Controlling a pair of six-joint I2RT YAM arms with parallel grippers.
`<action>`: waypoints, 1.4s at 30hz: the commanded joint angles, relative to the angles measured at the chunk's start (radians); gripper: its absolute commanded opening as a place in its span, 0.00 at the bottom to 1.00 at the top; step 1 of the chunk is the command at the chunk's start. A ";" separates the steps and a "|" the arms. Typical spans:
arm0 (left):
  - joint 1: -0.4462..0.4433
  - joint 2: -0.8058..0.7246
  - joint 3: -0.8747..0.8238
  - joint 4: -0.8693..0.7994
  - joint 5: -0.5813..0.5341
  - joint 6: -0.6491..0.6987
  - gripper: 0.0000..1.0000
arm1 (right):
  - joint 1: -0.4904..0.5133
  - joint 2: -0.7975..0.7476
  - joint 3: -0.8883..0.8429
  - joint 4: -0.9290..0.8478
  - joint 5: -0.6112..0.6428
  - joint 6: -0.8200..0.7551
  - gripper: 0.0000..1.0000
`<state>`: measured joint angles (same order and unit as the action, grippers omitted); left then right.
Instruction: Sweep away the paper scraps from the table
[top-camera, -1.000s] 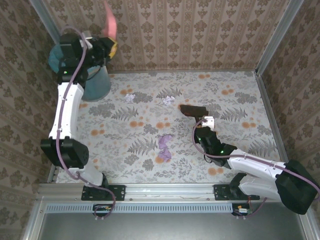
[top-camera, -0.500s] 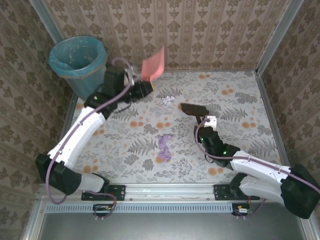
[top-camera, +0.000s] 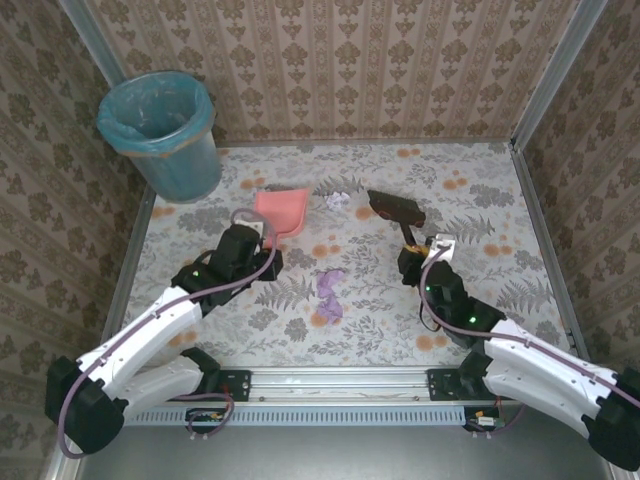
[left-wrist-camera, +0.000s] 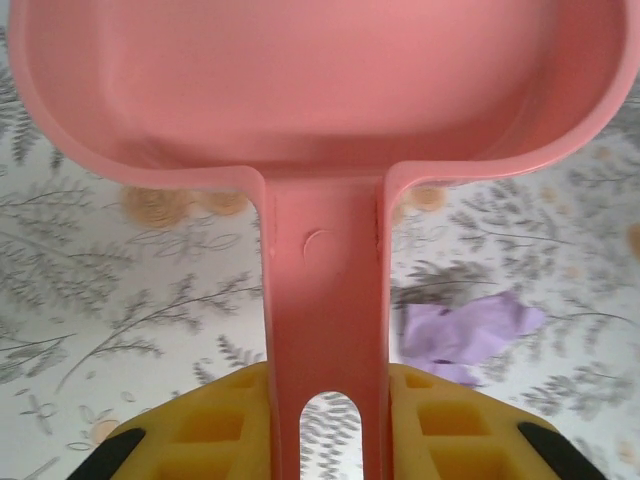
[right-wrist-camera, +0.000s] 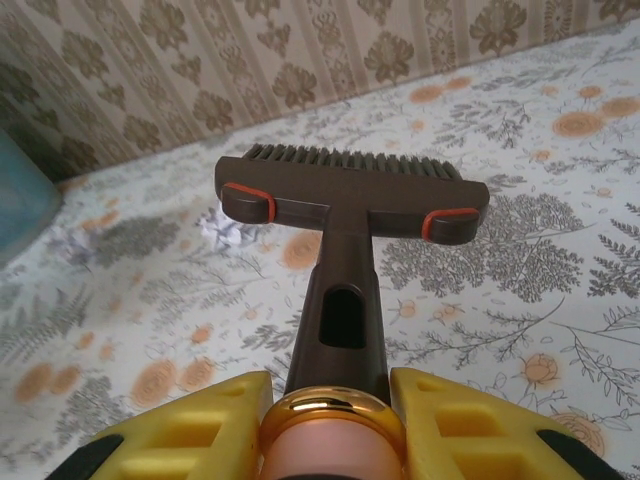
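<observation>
My left gripper (top-camera: 262, 233) (left-wrist-camera: 325, 400) is shut on the handle of a pink dustpan (top-camera: 281, 211) (left-wrist-camera: 320, 90), which lies low over the table (top-camera: 480, 190) left of centre, mouth toward the back wall. A lilac-purple paper scrap (top-camera: 329, 292) (left-wrist-camera: 465, 330) lies at the table's middle, to the right of the dustpan's handle. A small white scrap (top-camera: 338, 200) (right-wrist-camera: 225, 228) sits between the dustpan and the dark brush head (top-camera: 392, 208) (right-wrist-camera: 350, 185). My right gripper (top-camera: 420, 252) (right-wrist-camera: 335, 400) is shut on the brush's handle. Another pale wad (right-wrist-camera: 75, 243) lies further left.
A teal-lined bin (top-camera: 160, 125) stands at the back left corner. Brown patterned walls (top-camera: 400, 70) enclose the table on three sides. A metal rail (top-camera: 330, 385) with both arm bases runs along the near edge.
The left arm swung down from over the bin toward the table with the dustpan, which is now held above it. The right arm drew back slightly and turned the brush.
</observation>
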<state>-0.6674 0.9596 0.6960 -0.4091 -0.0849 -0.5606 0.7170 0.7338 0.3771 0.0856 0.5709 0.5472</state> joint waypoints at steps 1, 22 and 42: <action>-0.006 -0.038 -0.080 0.088 -0.125 0.039 0.00 | -0.004 -0.074 0.070 -0.086 -0.033 0.036 0.00; 0.009 -0.214 -0.096 -0.117 -0.460 -0.092 0.00 | 0.025 0.091 0.591 -0.685 -0.972 0.204 0.00; 0.065 -0.279 -0.133 -0.139 -0.471 -0.139 0.00 | 0.008 0.134 0.328 -0.334 -0.861 0.520 0.00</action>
<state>-0.6125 0.6956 0.5732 -0.5396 -0.5396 -0.6815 0.7448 0.8734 0.7189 -0.3397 -0.3698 1.0084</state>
